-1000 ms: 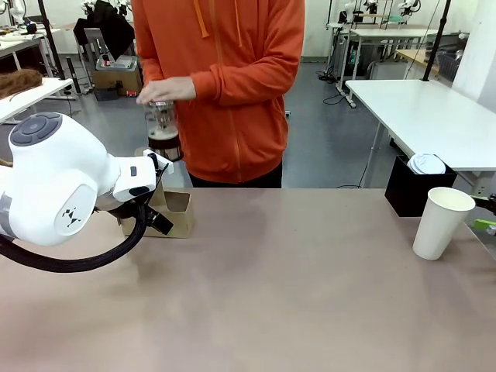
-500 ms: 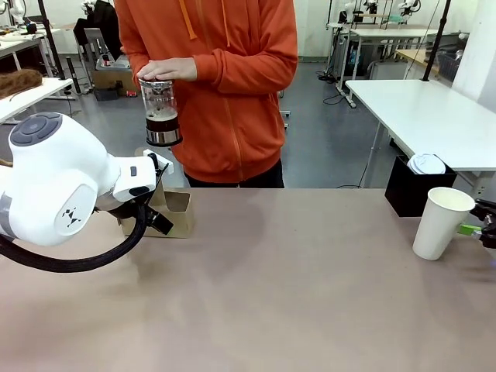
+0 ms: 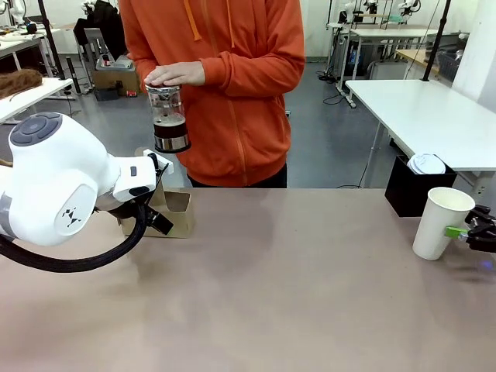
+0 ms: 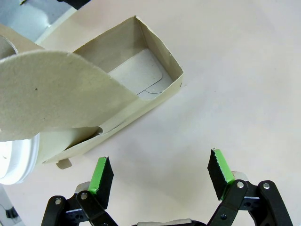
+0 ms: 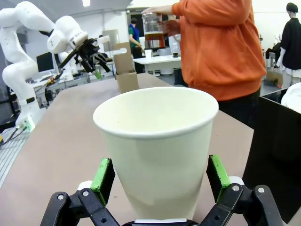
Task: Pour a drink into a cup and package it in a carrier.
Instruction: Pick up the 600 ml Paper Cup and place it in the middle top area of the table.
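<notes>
The right gripper spreads its jaws around the cup at the table's right end, apparently lining up a grasp, while the left gripper hangs open beside the empty carrier and the person's hand holds the drink aloft in a jar.

The left arm enters from the left with its bulky white joint close to the camera. The left gripper points steeply downward, jaws spread wide. The right gripper sits low and level on the right side, jaws equally wide, green pads facing inward.
</notes>
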`<state>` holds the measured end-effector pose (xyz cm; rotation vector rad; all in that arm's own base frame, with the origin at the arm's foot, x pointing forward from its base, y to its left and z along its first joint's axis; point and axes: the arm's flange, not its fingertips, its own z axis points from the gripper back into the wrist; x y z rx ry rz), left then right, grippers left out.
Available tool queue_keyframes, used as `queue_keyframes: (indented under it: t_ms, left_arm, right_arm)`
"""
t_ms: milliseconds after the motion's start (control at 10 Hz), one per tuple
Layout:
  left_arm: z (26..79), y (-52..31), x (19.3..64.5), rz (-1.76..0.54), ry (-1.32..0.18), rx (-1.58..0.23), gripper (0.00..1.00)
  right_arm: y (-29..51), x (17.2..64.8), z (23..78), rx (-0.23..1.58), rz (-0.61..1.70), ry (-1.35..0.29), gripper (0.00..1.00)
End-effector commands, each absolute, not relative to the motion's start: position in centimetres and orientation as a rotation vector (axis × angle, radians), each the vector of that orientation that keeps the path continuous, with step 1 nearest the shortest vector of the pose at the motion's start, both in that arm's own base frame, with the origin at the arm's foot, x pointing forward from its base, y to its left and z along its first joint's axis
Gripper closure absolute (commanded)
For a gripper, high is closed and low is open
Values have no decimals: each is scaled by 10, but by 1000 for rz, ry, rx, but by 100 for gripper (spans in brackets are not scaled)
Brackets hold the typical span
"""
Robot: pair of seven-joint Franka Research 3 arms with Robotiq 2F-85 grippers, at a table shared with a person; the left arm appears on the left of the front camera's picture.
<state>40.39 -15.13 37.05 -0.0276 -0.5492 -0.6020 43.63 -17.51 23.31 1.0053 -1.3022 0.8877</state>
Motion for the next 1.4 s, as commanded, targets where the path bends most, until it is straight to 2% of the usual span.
queue_keyframes:
  t_ms: [0,300,400,900,1100,1300]
  left_arm:
    - [371,-151,404,-602,-549,-29,0]
    - [371,-151,404,-602,-549,-29,0]
    - [371,-151,404,-602,-549,-29,0]
    - [371,-151,404,-602,-549,-29,0]
    - [371,-151,404,-602,-549,-29,0]
    - [371,-151,404,-602,-549,-29,0]
  right_arm:
    - [-158,439,230,1005,858,-1292,0]
    - [-148,443,230,1019,864,-1297,0]
    - [-149,444,229,1023,848,-1298,20]
    - [-152,442,227,1034,883,-1291,20]
    - [-126,420,273,1017,895,-1346,20]
    - [-78,418,310,984,840,-1339,20]
